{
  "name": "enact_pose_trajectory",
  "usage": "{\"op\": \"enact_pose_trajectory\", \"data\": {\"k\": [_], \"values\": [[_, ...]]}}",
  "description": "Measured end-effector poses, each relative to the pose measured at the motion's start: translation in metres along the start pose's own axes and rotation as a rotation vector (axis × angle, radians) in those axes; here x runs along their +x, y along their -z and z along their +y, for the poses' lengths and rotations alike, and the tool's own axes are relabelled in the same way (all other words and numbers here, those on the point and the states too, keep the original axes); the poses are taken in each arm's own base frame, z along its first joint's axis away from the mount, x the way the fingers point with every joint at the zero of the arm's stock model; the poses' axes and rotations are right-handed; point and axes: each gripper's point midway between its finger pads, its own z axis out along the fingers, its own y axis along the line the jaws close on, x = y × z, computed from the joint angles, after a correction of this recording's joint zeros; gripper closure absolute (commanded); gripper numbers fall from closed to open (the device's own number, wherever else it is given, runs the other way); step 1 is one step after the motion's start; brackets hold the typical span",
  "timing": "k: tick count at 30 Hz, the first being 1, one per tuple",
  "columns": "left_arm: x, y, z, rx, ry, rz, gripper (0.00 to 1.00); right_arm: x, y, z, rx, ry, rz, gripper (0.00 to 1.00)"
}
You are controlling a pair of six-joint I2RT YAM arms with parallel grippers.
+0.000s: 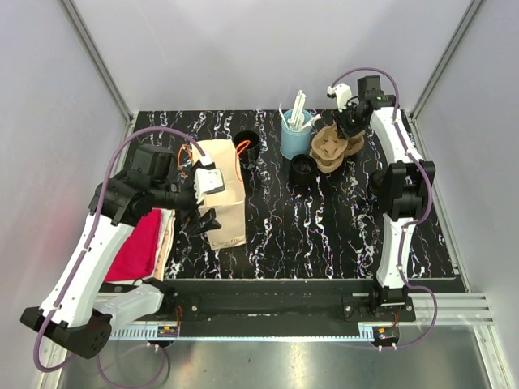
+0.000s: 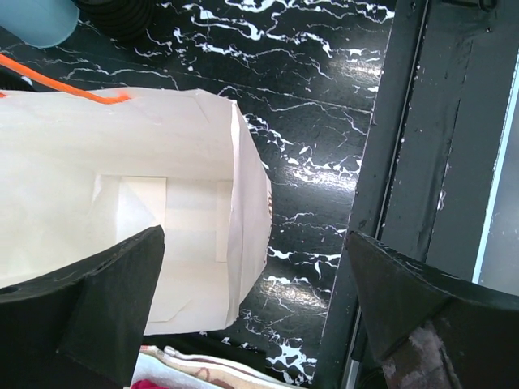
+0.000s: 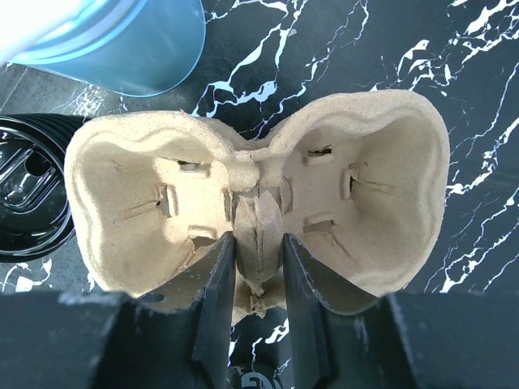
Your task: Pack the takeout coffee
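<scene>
**A:** Right wrist view, entry one: right gripper [image 3: 258, 243], jaws pinched shut on the middle ridge of the pulp cup tray [image 3: 154, 174].

**B:** Coffee cup [image 3: 24, 194]?

**A:** Lidded, upright, at the bottom edge, so it lies below the jaws. The tray's long axis doesn't point at it.

**B:** Entry two?

**A:** Left gripper [image 2: 255, 243], jaws spread wide, holding nothing, over the paper bag [image 2: 122, 162], well apart from the cup.

**B:** Nearer arm?

**A:** Right, by my reckoning. A short sideways shift alone likely won't bring well and cup together.
</scene>
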Motion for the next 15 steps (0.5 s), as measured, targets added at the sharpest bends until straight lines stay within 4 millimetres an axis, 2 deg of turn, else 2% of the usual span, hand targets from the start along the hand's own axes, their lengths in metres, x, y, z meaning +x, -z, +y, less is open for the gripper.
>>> {"op": "enact_pose_trajectory", "data": {"k": [5, 9, 12, 15], "values": [[-0.012, 0.010, 0.007, -0.063, 0.003, -0.018, 0.01, -0.005, 0.007, 0.000, 0.007, 0.004, -0.012, 0.66], [-0.026, 0.028, 0.017, -0.163, 0.002, -0.052, 0.01, -0.021, 0.034, 0.001, 0.028, 0.020, -0.061, 0.66], [-0.036, 0.048, 0.031, -0.267, 0.026, -0.085, 0.01, -0.044, 0.075, 0.004, 0.057, 0.045, -0.138, 0.66], [-0.041, 0.065, 0.052, -0.367, 0.084, -0.106, 0.01, -0.073, 0.137, 0.011, 0.107, 0.087, -0.256, 0.66]]}}
